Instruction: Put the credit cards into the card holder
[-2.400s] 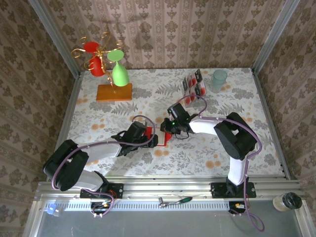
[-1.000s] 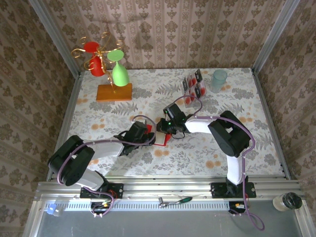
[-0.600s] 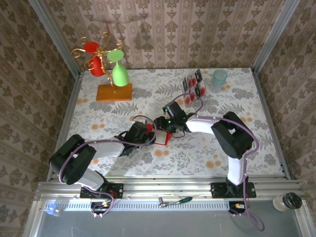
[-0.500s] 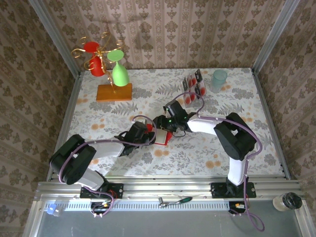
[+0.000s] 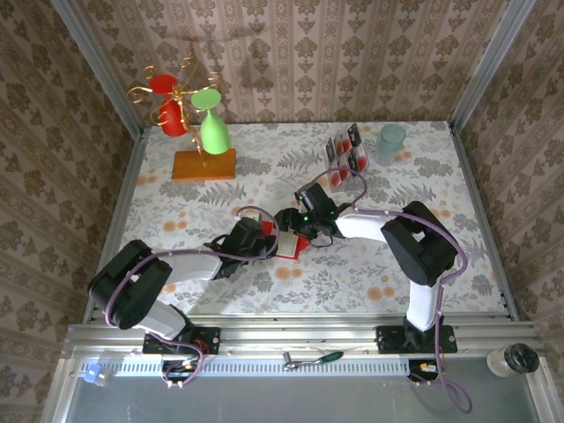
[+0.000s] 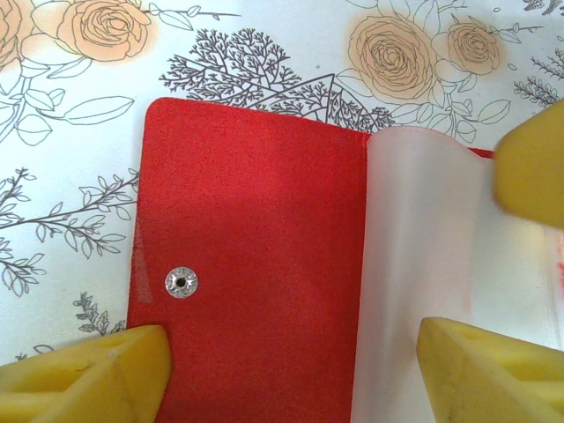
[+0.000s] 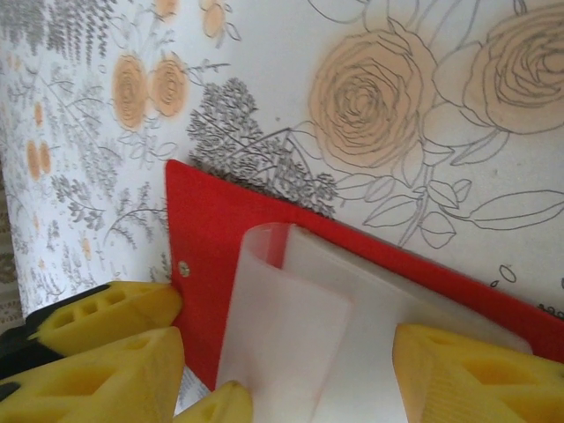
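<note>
The card holder (image 5: 290, 248) lies open on the flowered table between both grippers, its red panel (image 6: 256, 256) with a metal snap beside pale translucent pockets (image 6: 423, 264). One pocket leaf (image 7: 291, 326) curls upward. My left gripper (image 6: 291, 370) is open, one fingertip by the snap edge and the other on the pockets. My right gripper (image 7: 286, 383) is open above the pockets, nothing pinched between its fingers. One of its yellow fingers (image 6: 533, 172) reaches into the left wrist view. The credit cards (image 5: 344, 155) stand in a clear rack at the back right, away from both grippers.
A teal cup (image 5: 391, 141) stands right of the rack. An orange block (image 5: 204, 165) at the back left carries a gold stand with red and green glasses. Patterned walls close in the table on three sides.
My right gripper has gone from shut to open over the card holder's pockets and its wrist has shifted slightly. The left gripper has stayed in place on the card holder.
</note>
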### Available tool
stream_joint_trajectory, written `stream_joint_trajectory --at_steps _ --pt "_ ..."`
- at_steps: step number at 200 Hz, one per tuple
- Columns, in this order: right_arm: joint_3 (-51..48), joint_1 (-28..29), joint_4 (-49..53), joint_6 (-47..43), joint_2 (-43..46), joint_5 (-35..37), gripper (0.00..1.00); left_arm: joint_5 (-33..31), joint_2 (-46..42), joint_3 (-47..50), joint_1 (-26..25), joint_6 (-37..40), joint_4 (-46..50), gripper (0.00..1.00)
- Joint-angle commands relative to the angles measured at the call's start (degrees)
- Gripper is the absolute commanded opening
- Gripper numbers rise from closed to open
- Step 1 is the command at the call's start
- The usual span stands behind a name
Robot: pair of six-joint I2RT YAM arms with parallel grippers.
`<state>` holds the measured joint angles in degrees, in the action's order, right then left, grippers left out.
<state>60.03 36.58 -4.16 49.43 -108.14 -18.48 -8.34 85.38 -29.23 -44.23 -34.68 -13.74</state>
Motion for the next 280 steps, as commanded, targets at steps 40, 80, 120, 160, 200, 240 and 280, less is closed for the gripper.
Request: stream_joint_trajectory --at_steps 40,80,120,160,200,240,280 --pt "2.8 -0.3 -0.8 0.1 -3.1 -3.0 0.61 5.6 2.7 2.3 -0.5 -1.4 2.8 0.76" --pt "4.6 -0.3 0.0 -0.9 -3.4 -4.5 0.58 5.7 2.7 2.7 -0.6 -1.5 2.4 0.76" --pt "5.4 -0.1 0.0 -1.0 -3.1 -5.7 0.56 5.7 2.1 2.9 -0.6 -1.8 2.2 0.77" --pt "5.3 0.7 0.2 -0.4 -0.9 -5.9 0.56 5.1 -3.7 2.3 -0.5 -1.9 5.5 0.85" --pt "5.9 2.1 0.1 1.1 0.1 -5.4 0.6 1.5 -17.3 3.1 -0.3 -2.3 11.3 0.96" --pt "8.2 3.1 0.2 2.4 -1.7 -4.8 0.63 0.1 -30.5 4.1 3.7 -3.1 17.7 1.0" --pt "10.6 4.5 0.2 3.6 -3.8 -3.7 0.67 2.7 -35.3 4.0 8.2 -3.4 20.8 1.0"
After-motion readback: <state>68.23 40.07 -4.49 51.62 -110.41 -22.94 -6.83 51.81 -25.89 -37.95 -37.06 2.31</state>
